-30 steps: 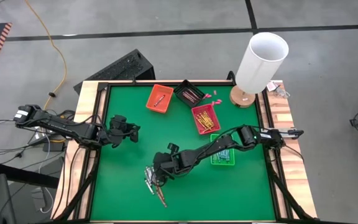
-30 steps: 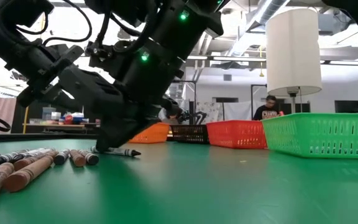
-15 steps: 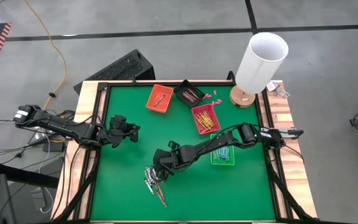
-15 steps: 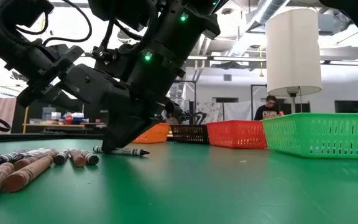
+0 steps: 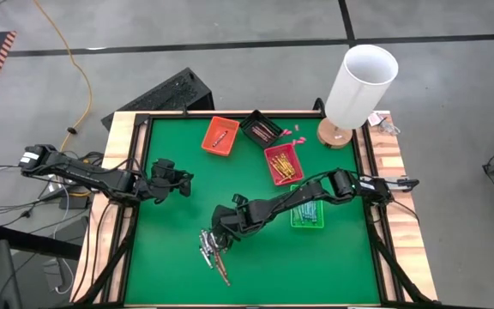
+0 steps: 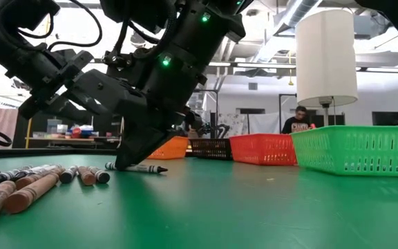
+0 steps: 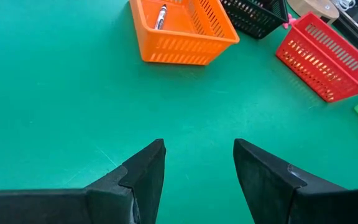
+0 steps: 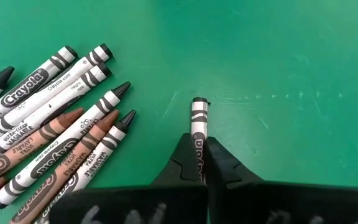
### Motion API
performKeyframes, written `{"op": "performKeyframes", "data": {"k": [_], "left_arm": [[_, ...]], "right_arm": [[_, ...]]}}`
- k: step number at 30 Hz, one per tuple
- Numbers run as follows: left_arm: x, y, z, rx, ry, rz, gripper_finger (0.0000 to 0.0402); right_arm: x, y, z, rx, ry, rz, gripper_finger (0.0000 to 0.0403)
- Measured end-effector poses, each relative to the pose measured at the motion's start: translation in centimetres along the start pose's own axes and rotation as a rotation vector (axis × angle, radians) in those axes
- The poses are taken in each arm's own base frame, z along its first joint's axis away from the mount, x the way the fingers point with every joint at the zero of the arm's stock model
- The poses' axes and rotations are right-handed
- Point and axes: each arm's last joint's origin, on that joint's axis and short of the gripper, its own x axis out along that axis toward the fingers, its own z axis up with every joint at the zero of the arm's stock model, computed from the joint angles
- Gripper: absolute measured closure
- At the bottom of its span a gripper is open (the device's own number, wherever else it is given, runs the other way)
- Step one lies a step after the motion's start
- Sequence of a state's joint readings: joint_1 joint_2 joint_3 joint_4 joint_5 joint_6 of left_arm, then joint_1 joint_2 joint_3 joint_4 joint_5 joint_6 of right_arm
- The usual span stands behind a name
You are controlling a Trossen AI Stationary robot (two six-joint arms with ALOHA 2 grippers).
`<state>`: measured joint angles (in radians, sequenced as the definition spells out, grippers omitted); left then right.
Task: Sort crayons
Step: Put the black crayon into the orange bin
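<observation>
**Right hand clamps one grey crayon off the pile**

The grey crayon [image 8: 198, 127] lies flat on the green bench [image 5: 178, 249], just beside the loose pile of crayons [image 8: 48, 130] (grey and brown ones, fanned side by side, tips pointing roughly the same way). The right hand [image 8: 201, 163] has its fingers clenched on the crayon's rear end, the far end sticking out ahead of the fingers. The low view shows the crayon [image 6: 137, 167] level on the surface, not lifted, the hand angled steeply down onto it. Gripping it apart from the pile probably keeps the fingers off its neighbours.

The left hand [image 7: 197, 165] hovers over bare bench on the left side, fingers spread and holding nothing; it looks parked, out of the way.

The trays sit along the far side: orange tray [image 5: 219, 136] with a crayon or two inside, black tray [image 5: 262, 129], red tray [image 5: 283, 163], green tray [image 5: 309, 215] nearest the right arm. A white lamp [image 5: 360, 84] stands at the far right corner. Likely step: lift and carry to the matching tray (which one cannot be told).
</observation>
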<state>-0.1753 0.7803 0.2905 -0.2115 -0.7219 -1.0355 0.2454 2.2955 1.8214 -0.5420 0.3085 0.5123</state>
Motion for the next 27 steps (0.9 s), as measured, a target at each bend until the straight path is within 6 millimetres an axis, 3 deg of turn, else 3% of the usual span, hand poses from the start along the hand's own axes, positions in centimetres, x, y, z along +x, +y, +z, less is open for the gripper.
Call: {"op": "performKeyframes", "data": {"k": [13, 27], "left_arm": [[0.0, 0.1, 0.0, 0.024, 0.004, 0.006, 0.0221], [0.0, 0.1, 0.0, 0.052, 0.003, 0.005, 0.0221]], "right_arm": [[-2.1, -4.5, 3.8, -0.031, -0.065, -0.027, 0.0402], [-3.5, -13.4, 8.3, -0.005, -0.145, -0.135, 0.0403]]}}
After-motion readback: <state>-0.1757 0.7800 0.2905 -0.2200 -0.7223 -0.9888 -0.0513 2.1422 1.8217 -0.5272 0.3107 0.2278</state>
